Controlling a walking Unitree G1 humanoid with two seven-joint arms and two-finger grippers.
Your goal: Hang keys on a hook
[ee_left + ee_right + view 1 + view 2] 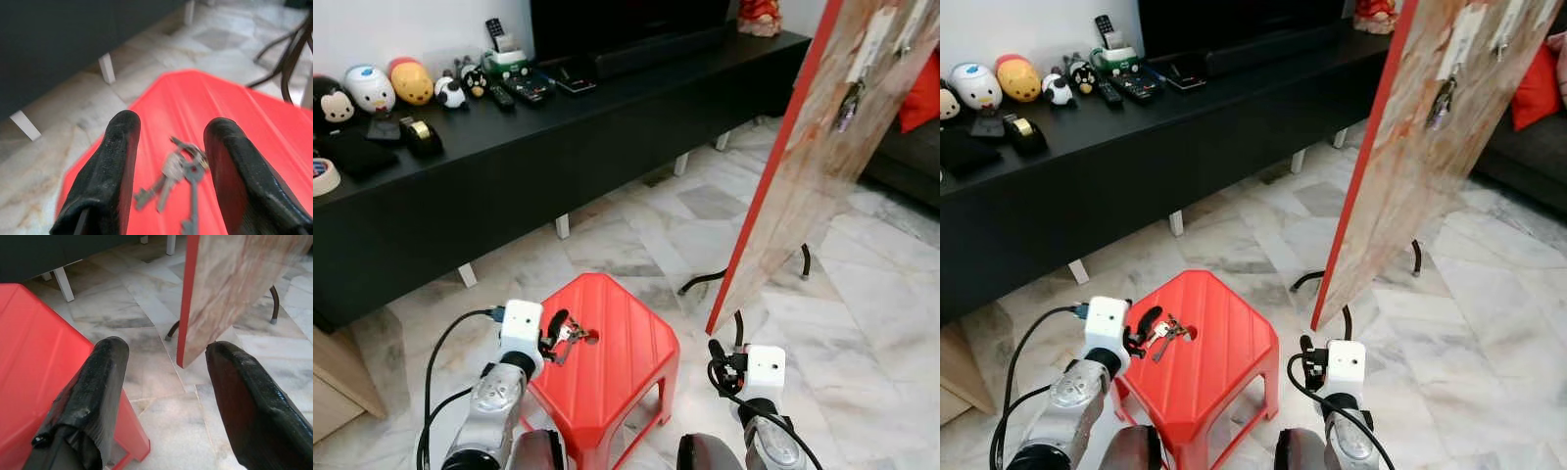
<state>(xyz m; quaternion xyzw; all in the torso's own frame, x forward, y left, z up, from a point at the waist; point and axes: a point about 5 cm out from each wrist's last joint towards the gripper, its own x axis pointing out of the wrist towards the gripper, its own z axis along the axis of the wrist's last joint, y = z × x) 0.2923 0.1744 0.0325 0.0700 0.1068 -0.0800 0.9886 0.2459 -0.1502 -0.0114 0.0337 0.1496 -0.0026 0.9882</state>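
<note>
No writing can be read anywhere; the toys and remotes on the long black TV counter are too small to show any words.

The bunch of keys lies flat on top of the red plastic stool, near a small round hole in the seat. The keys are silver and grey, joined on one ring, and they look blurry in the left wrist view. How many keys there are is hard to tell.

The left gripper hovers well above the stool, over the keys. Its two black fingers are spread apart, and they grasp nothing.

The right gripper is beside the stool, above the marble floor. Its fingers are also spread apart and hold nothing.

A tall wooden board with a red edge leans on a black stand. Another set of keys hangs from it high up. The top of the board is cut off, so the hooks are hard to make out.
</note>
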